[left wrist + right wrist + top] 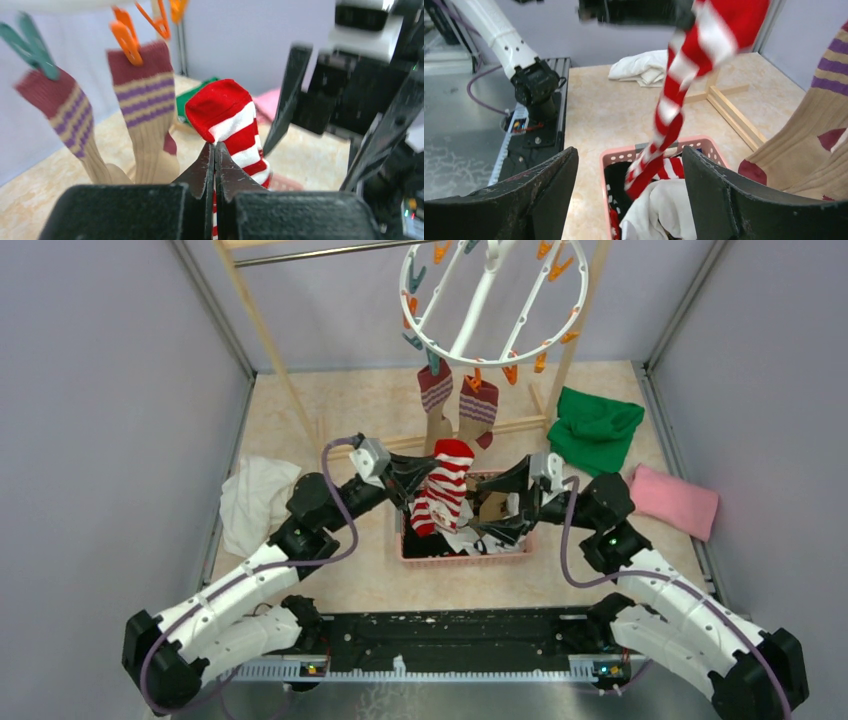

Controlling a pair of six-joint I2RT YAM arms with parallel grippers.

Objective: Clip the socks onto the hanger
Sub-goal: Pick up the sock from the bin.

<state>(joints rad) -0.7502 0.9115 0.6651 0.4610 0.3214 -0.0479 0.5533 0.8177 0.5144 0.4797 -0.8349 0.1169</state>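
My left gripper is shut on a red-and-white striped sock, pinched near its red end at the fingertips. The sock dangles down into a pink basket. My right gripper stands open well above the basket, to the right of the sock, its jaws toward the sock without touching it. The round white hanger hangs above. Two tan and maroon striped socks are clipped to it by a teal peg and an orange peg.
The basket holds a white cloth, another red-striped sock and dark items. A white cloth lies on the table's left, a green cloth and a pink cloth on the right. The wooden rack frame stands behind.
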